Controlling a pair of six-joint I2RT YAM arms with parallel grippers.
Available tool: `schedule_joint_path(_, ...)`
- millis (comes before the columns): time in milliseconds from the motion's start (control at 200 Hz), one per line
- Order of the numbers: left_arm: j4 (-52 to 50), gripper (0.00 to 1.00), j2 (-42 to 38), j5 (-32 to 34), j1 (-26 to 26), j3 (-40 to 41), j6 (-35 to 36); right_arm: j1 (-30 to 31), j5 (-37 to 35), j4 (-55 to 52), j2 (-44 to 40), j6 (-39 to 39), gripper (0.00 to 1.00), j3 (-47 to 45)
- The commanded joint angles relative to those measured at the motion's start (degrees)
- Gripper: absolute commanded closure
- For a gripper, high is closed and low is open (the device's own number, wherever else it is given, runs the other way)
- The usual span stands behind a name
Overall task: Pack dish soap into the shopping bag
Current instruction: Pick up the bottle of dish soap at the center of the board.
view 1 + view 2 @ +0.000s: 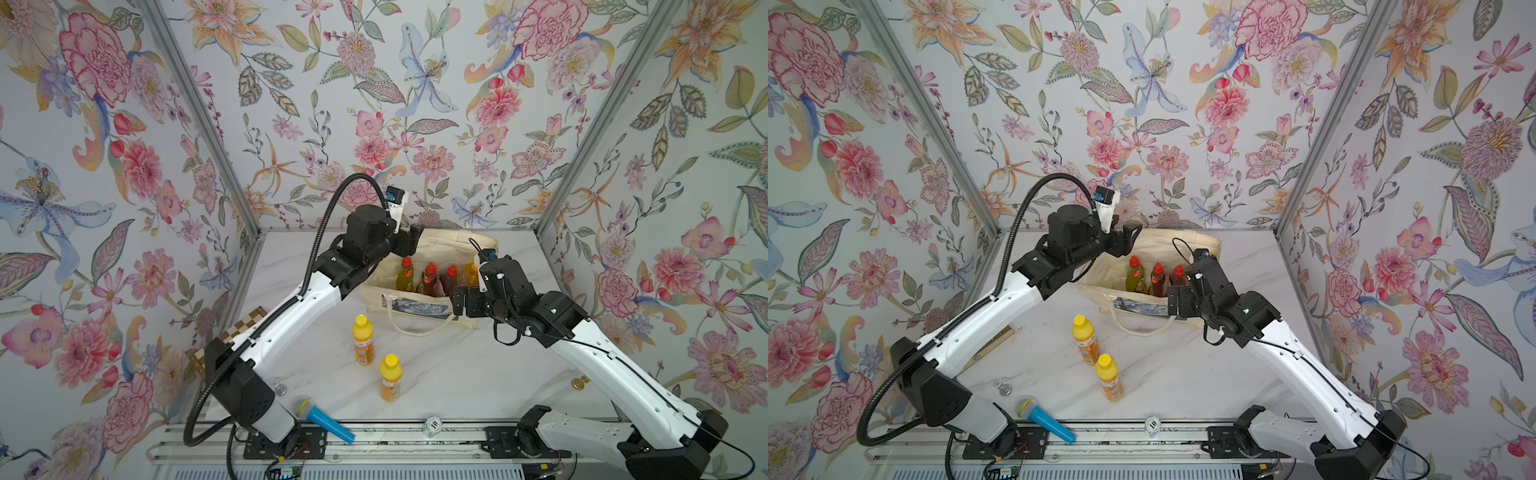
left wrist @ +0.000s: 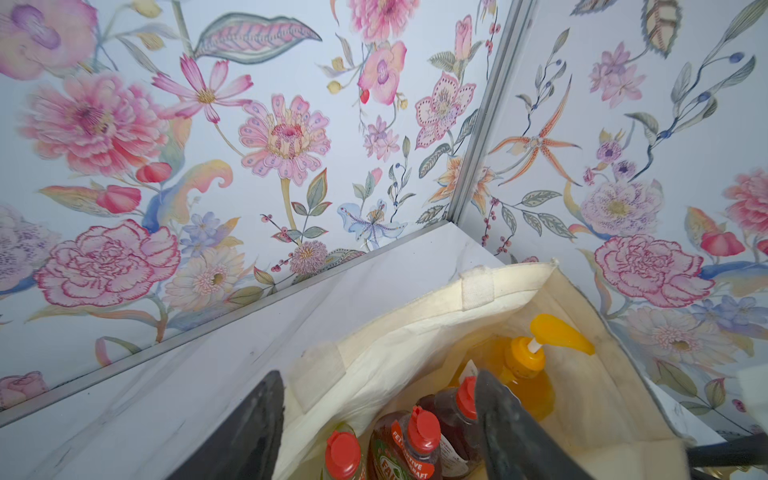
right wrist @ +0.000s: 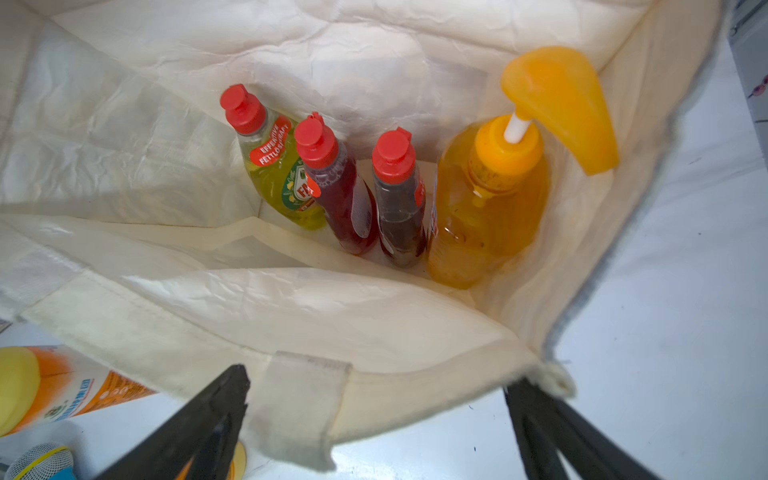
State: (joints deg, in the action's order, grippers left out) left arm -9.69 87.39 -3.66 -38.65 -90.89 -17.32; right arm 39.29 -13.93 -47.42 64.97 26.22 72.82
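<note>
The cream shopping bag [image 1: 446, 245] [image 1: 1183, 245] stands open at the back of the table. Upright inside it are a yellow-green bottle [image 3: 278, 170], two dark red bottles [image 3: 336, 187] [image 3: 399, 195] and the orange pump bottle [image 3: 486, 199] [image 2: 528, 374]. Two orange yellow-capped dish soap bottles [image 1: 363, 340] [image 1: 390, 377] stand on the table in front of the bag. My left gripper [image 1: 409, 241] [image 2: 380, 399] hovers open over the bag's back left rim, holding nothing. My right gripper [image 1: 459, 299] [image 3: 378, 399] is open at the bag's front right rim, which lies between its fingers.
A blue toy microphone [image 1: 322, 419] lies at the table's front left edge. A checkered board [image 1: 245, 324] sits under my left arm. Small items lie about: a metal weight [image 1: 279, 388], a numbered token [image 1: 432, 424] and a gold knob [image 1: 579, 382]. Flowered walls close three sides.
</note>
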Motion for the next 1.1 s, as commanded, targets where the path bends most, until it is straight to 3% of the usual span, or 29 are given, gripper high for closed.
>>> schedule_joint_path(0, -1.98, 0.23, -5.99, 6.41, -0.37, 3.42, 1.86, 1.51, -1.53, -2.15, -1.69, 0.65, 0.01, 3.78)
schedule_joint_path(230, -7.58, 0.16, -12.78, 17.02, -0.19, 10.79, 3.26, 5.39, -5.29, -3.83, -1.4, 0.94, 0.0, 9.62)
schedule_joint_path(505, -6.35, 0.09, -19.99, 18.78, -0.11, 22.18, 0.51, 14.93, -4.93, -3.88, 2.54, -2.82, 0.02, 14.12)
schedule_joint_path(761, -5.46, 0.04, -27.44, 20.23, 2.21, 29.8, -2.09, 30.21, -3.93, -4.5, 5.15, -5.3, 0.0, 15.77)
schedule_joint_path(926, -5.34, 0.01, -30.83, 20.14, 3.4, 32.9, -3.21, 37.79, -3.0, -5.66, 7.04, -3.15, 0.01, 14.66)
schedule_joint_path(1096, -4.99, 0.01, -33.43, 20.57, 4.15, 35.3, -4.27, 40.67, -1.88, -5.63, 8.95, 1.18, 0.01, 10.64)
